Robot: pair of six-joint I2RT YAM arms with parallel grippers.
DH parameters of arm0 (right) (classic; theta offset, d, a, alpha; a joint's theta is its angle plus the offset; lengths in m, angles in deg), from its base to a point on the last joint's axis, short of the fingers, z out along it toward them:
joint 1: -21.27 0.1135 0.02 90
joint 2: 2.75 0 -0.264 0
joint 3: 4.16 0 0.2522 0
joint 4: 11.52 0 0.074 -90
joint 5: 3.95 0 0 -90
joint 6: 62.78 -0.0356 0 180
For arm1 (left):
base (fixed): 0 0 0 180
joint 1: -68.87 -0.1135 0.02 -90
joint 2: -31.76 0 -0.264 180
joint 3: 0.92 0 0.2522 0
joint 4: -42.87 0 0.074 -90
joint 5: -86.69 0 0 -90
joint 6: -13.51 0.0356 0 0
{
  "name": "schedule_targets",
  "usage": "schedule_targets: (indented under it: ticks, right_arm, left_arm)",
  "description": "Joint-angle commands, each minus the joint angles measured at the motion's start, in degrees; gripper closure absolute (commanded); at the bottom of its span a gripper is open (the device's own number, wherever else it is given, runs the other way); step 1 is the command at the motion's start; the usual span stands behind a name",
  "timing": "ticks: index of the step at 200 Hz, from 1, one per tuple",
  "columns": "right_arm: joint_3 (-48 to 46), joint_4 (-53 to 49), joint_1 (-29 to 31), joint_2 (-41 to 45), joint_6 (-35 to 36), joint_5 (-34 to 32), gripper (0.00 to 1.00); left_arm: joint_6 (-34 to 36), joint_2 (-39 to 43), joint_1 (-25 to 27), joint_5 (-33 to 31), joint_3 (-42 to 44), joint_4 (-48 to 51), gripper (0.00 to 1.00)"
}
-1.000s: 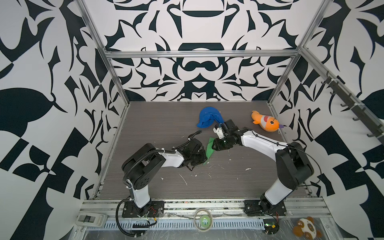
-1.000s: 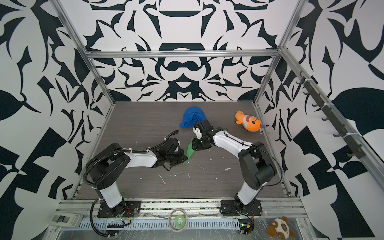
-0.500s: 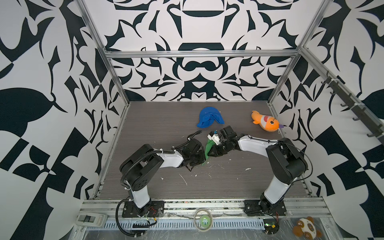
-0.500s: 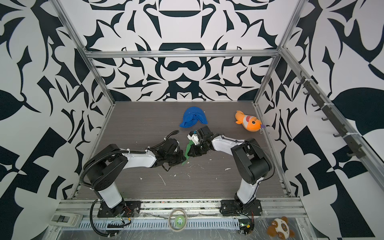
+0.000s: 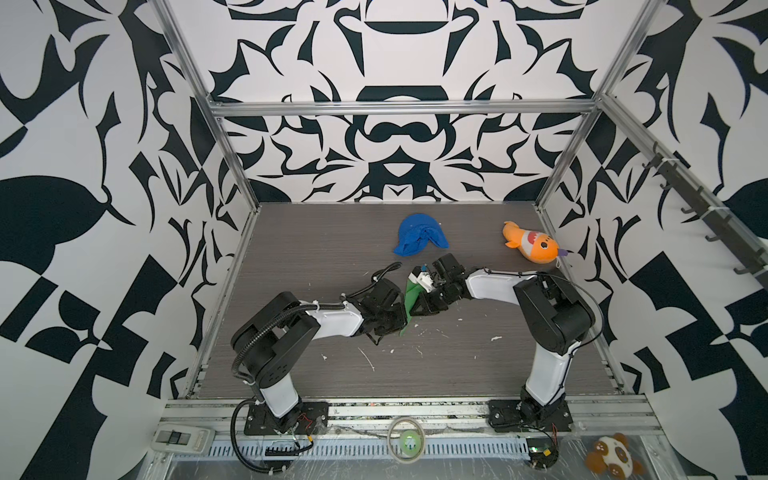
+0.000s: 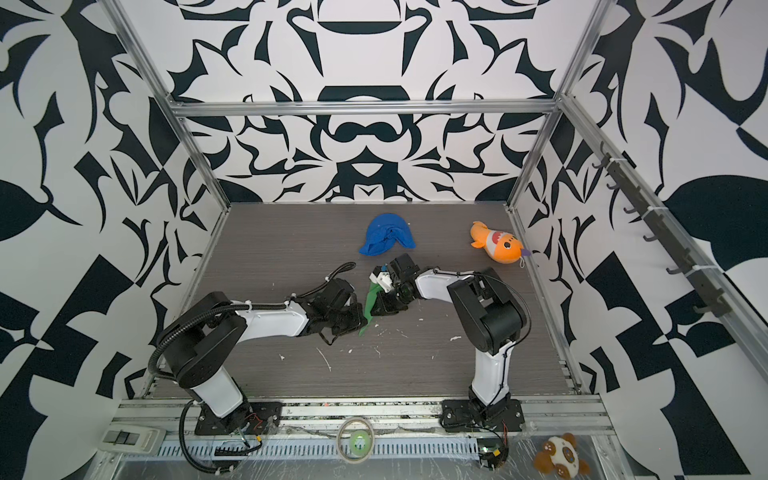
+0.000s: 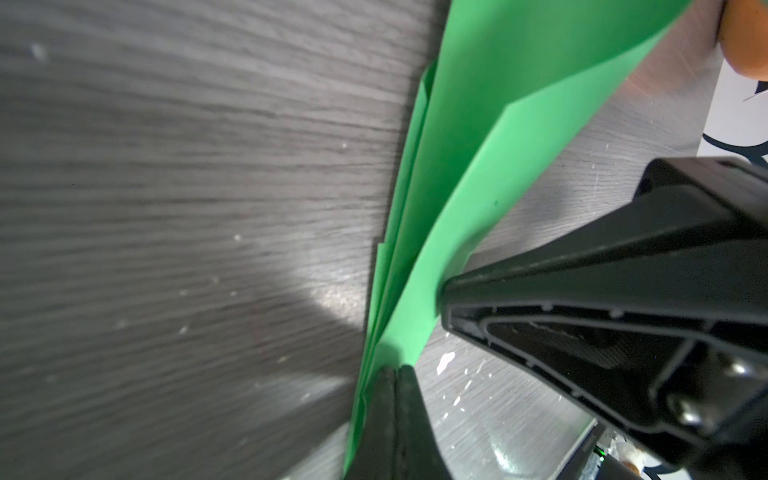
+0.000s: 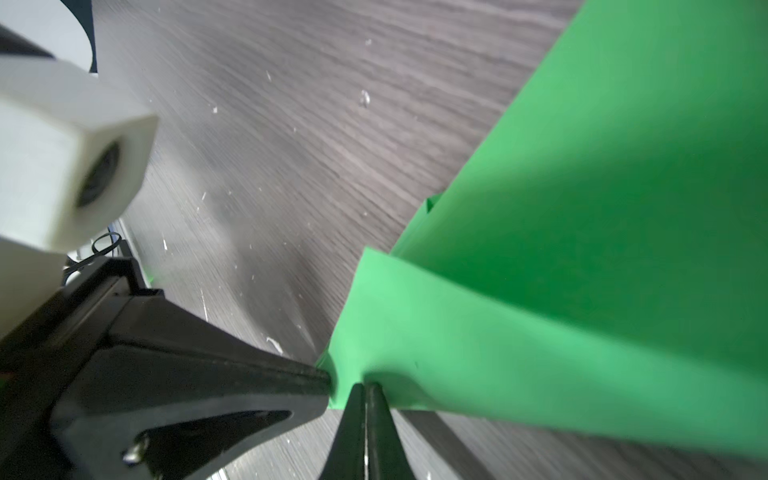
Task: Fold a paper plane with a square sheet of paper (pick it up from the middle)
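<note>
In both top views the paper plane (image 5: 412, 296) sits near the middle of the frame. It shows as a narrow green strip standing on edge, slanting from upper right to lower left over the dark table (image 5: 457, 374). The left gripper (image 5: 401, 322) meets its lower end from the left. The right gripper (image 5: 417, 308) meets it from the right, just above. A blue cloth (image 5: 419, 239) lies higher in the frame, and an orange plush fish (image 5: 530, 245) lies at the upper right, both well apart from the plane.

In the left wrist view, the left gripper (image 7: 392, 374) has its jaws pressed together on the plane's (image 7: 490, 124) stacked layers at the narrow end. The right gripper's black tip touches a raised flap just beyond.

In the right wrist view, the right gripper (image 8: 368, 386) is clamped tight on the edge of a green flap (image 8: 519, 332), which dimples there. The left gripper (image 8: 326, 380) touches the paper right beside it.
</note>
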Motion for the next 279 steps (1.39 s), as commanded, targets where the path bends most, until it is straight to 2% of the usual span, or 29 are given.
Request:
schedule_targets:
  ticks: [1, 95, 196, 222, 249, 279]
  right_arm:
    - [1.86, 0.13, 0.23, -0.02, 1.13, -0.45, 0.91]
    - [3.34, 0.99, -0.16, -2.73, -1.55, -3.7, 0.91]
    - [6.28, 4.44, -4.62, -4.25, -4.69, -3.98, 0.91]
    - [5.42, 5.14, -4.65, -1.6, -4.37, -1.11, 0.91]
    - [-0.04, 9.44, -4.04, 3.7, -6.0, 4.04, 0.91]
    - [-5.14, 10.36, -2.23, 7.33, -6.28, 3.97, 0.91]
  left_arm:
    - [0.67, -0.56, -0.2, -1.5, 2.52, 7.61, 1.0]
    - [0.89, -0.42, -0.2, -0.87, 3.6, 7.92, 1.0]
    - [1.19, -0.06, -0.2, -0.35, 4.36, 7.87, 1.0]
    - [1.37, -0.22, -0.2, -0.27, 3.81, 8.01, 1.0]
    - [1.33, -0.44, -0.21, -0.51, 3.47, 8.5, 1.0]
    - [1.25, -0.66, -0.21, -0.8, 3.18, 8.9, 1.0]
